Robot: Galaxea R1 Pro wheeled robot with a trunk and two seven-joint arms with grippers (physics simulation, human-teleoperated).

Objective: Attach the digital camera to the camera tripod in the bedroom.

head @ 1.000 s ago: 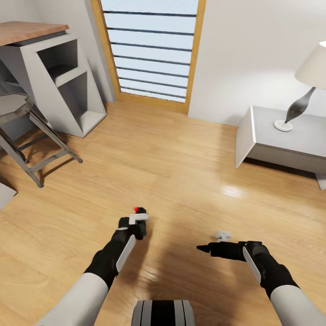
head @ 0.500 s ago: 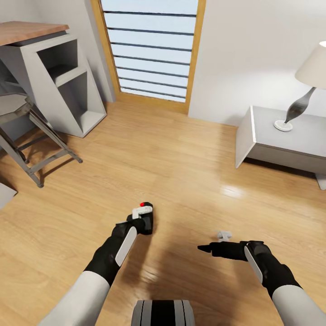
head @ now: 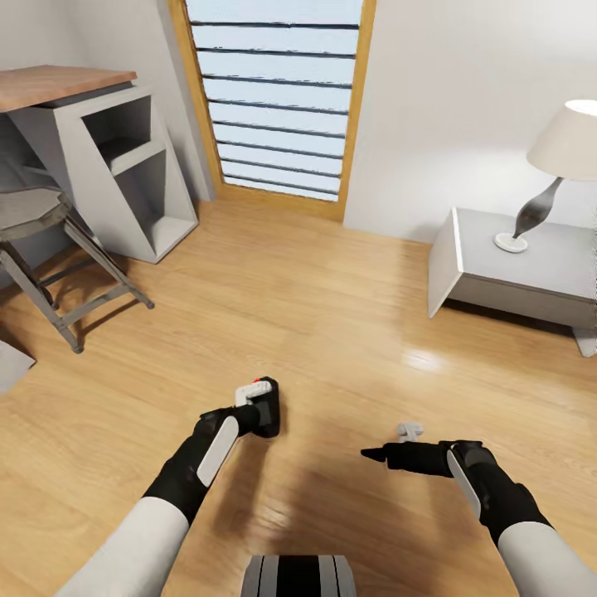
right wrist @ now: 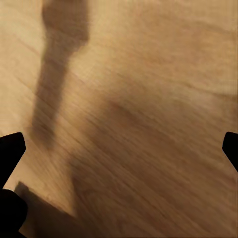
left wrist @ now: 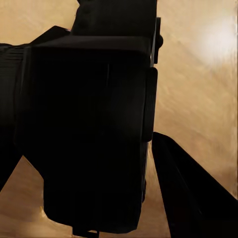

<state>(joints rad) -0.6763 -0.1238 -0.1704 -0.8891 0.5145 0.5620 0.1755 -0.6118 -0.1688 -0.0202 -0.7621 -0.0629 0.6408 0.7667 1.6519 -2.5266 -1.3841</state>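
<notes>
Base/trunk (head: 298, 574): at 6 o'clock in head view, nearest item.
R gripper (head: 390, 444): approx 5 o'clock, empty, fingers parted over bare wood floor (head: 332, 332). R wrist view confirms: dark fingertips (right wrist: 11, 148) at opposite edges, floor between.
L gripper (head: 259, 406): approx 7 o'clock, just ahead of trunk. I have it clamped on the digital camera (head: 267, 412); red button (head: 261, 384) faces up. L wrist view: black camera body (left wrist: 84, 129) sits between the fingers, one finger (left wrist: 193, 198) alongside.
Camera posn: held in L gripper above floor, not resting on it. Long axis: can't tell from these views.
Stool (head: 37, 211): approx 10 o'clock, grey round seat, folding legs. Not the target.
Desk (head: 58, 83): 10–11 o'clock, wood top, white side w/ open shelves, behind stool.
Nightstand (head: 464, 274): approx 2 o'clock, lamp (head: 543, 170) on top.
Window (head: 274, 91): 12 o'clock, wood frame, far wall.
Key relation: bearing from camera to camera tripod can't be given yet. L arm carries the payload, so L does the mount; R is free to steady.
Next step (my est.): turn base/head to locate tripod, then approach w/ camera held upright.
</notes>
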